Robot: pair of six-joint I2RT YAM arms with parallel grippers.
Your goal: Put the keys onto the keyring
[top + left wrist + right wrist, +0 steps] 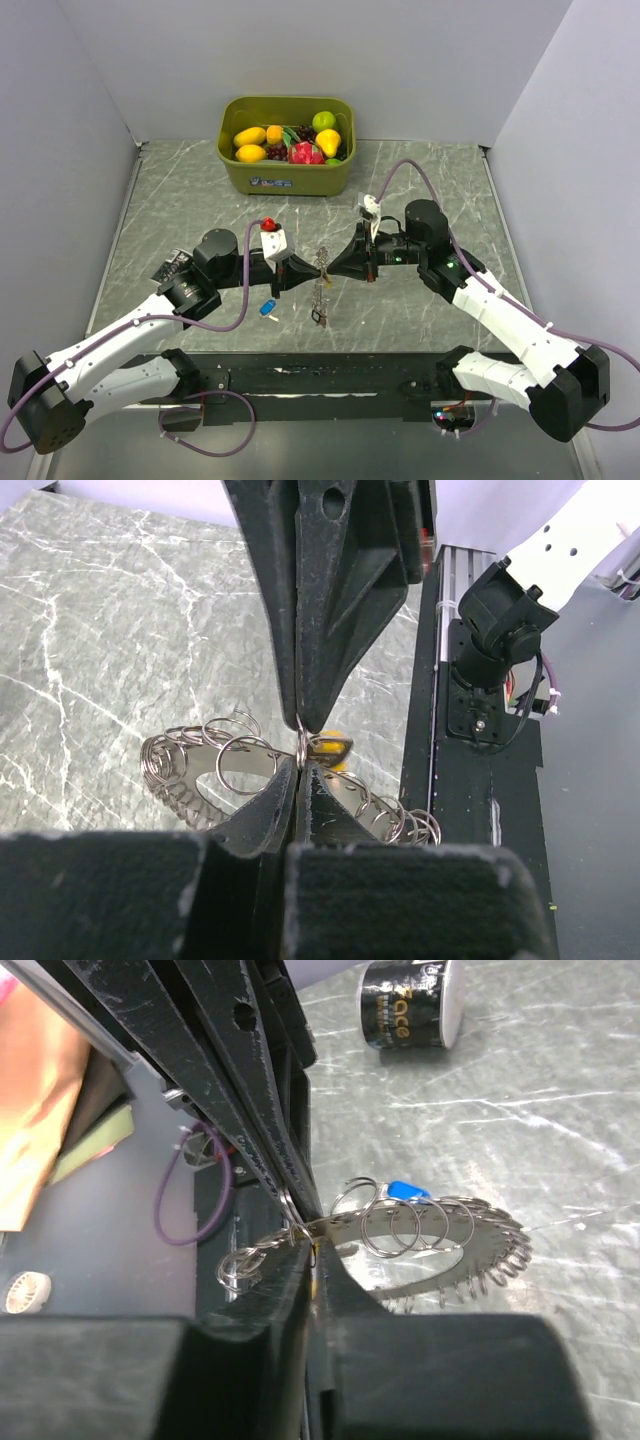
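Observation:
The keyring [320, 285] is a silvery metal band hung with several small wire rings. It hangs above the table between both grippers, and also shows in the wrist views [200, 765] [440, 1250]. My left gripper [306, 272] [300, 760] is shut on one of its small rings. My right gripper [334, 266] [318, 1250] meets it tip to tip, with its fingers [330, 600] coming in from above in the left wrist view. Its jaws are nearly together on a yellow-headed key [331, 748] at the ring. A blue-headed key [268, 308] [408, 1191] lies on the table below the left gripper.
A green bin [287, 178] of toy fruit stands at the back centre. A black can [410, 1005] [178, 265] lies on its side beside the left arm. A small red thing [268, 224] shows behind the left wrist. Grey walls close both sides.

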